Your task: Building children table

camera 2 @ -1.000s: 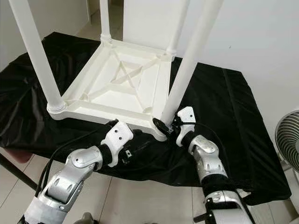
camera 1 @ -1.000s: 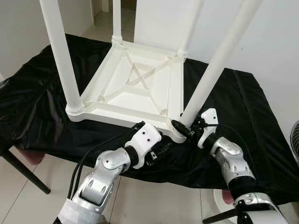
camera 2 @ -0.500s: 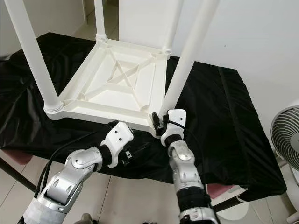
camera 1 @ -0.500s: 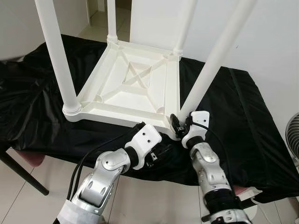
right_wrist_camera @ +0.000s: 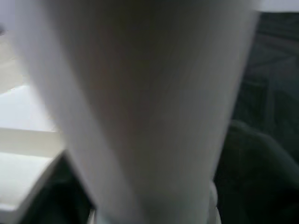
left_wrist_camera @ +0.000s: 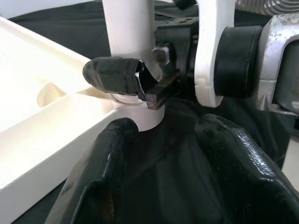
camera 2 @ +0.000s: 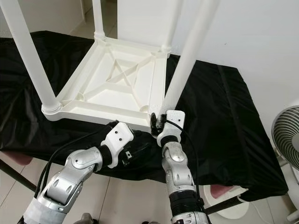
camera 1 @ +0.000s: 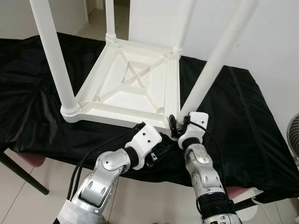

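Observation:
A white children's table (camera 1: 117, 112) lies upside down on a black cloth (camera 1: 37, 93), its legs pointing up. My right gripper (camera 1: 175, 125) is at the base of the near right leg (camera 1: 210, 70) and looks shut on it; in the left wrist view one of its toothed fingers (left_wrist_camera: 117, 74) lies across the leg (left_wrist_camera: 128, 42). My left gripper (camera 1: 160, 148) hangs just below the table's near edge, close to that corner, with its two black fingers (left_wrist_camera: 100, 177) apart and nothing between them.
The cloth-covered surface ends right in front of me, with tiled floor below. A dark furniture leg (camera 1: 23, 175) slants at the lower left. A fan (camera 2: 285, 135) stands at the right edge, and a white wall rises behind the table.
My right wrist and forearm have swung to the left around the base of the near right leg, staying on it. The left arm has held still. The camera shifted slightly.

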